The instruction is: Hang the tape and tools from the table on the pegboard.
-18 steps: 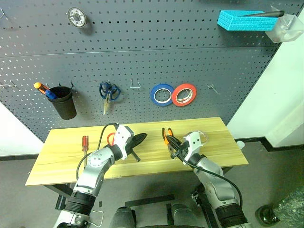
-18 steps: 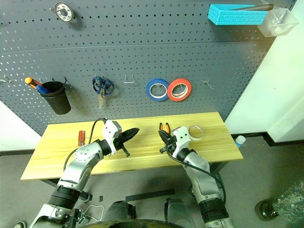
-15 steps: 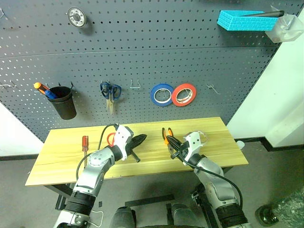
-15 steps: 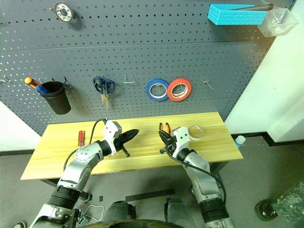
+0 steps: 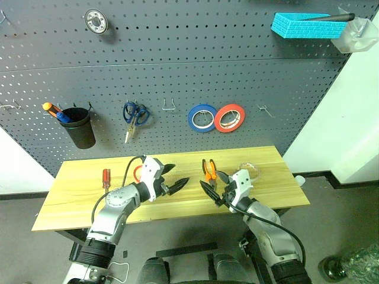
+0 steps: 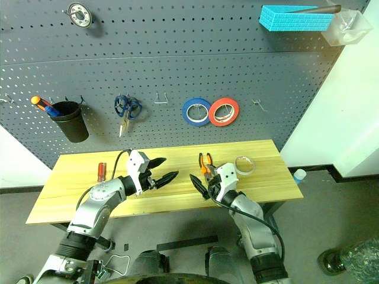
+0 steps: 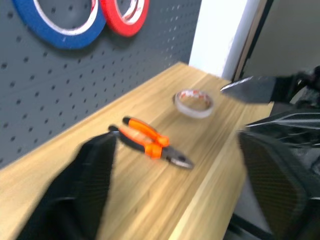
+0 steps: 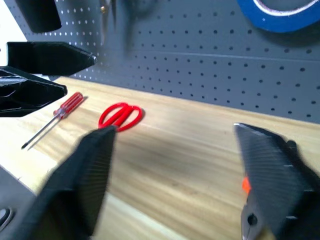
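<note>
1. My left gripper (image 5: pixel 172 177) hangs above the middle of the table with its two black fingers spread wide apart and nothing between them; its tips point toward my right side.
2. My right gripper (image 5: pixel 212 186) hangs just across from it, fingers likewise spread wide and empty, tips pointing toward my left. The two grippers face each other over the front half of the table (image 5: pixel 77 201), close together but apart.
3. Behind my left gripper lie the red-handled scissors (image 8: pixel 120 115), flat on the wood, partly hidden by my left wrist in the head views.
4. Further out on my left lies the small red-handled screwdriver (image 5: pixel 106 178), flat on the table, its thin shaft pointing toward the front edge.
5. Just behind my right gripper lie the orange-and-black pliers (image 7: pixel 150 142), flat, handles toward the pegboard.
6. To the right of the pliers, near the back of the table, the cream-white tape roll (image 7: pixel 194 103) lies flat on its side, apart from the pliers.
7. Behind the table stands the dark grey pegboard (image 5: pixel 177 71). On it hang, from my left to my right: a black cup (image 5: pixel 79 127) holding an orange-and-blue screwdriver (image 5: pixel 54 112), blue-handled scissors (image 5: pixel 135 114), a bare metal hook (image 5: pixel 169 106), a blue tape roll (image 5: pixel 202 118) touching a red tape roll (image 5: pixel 230 118), and another bare hook (image 5: pixel 266 110).
8. High on the board sit a round metal part (image 5: pixel 95 21) and, at the far right, a blue block (image 5: pixel 308 25).
</note>
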